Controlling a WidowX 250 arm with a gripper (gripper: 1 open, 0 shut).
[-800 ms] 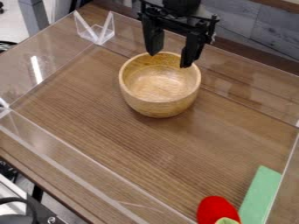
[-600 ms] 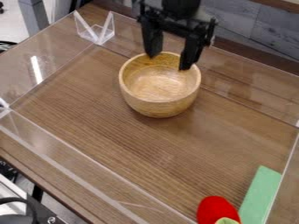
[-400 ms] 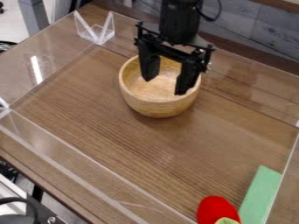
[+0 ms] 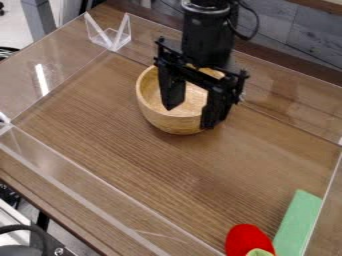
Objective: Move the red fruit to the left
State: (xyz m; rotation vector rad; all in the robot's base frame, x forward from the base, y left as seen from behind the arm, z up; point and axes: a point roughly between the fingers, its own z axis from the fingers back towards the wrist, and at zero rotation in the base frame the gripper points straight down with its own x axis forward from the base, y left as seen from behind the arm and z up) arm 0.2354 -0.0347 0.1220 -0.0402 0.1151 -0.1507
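Jaws wide apart and empty, your gripper [image 4: 198, 104] hangs pointing down in front of the wooden bowl [image 4: 158, 113]. Your red fruit [image 4: 247, 241] sits untouched at the table's near edge, toward the right corner, just beside the pale-green block [image 4: 303, 232]. So nothing's done yet, I'd say: you've the whole reach, grasp and carry leftward ahead, with gripper and fruit well apart.
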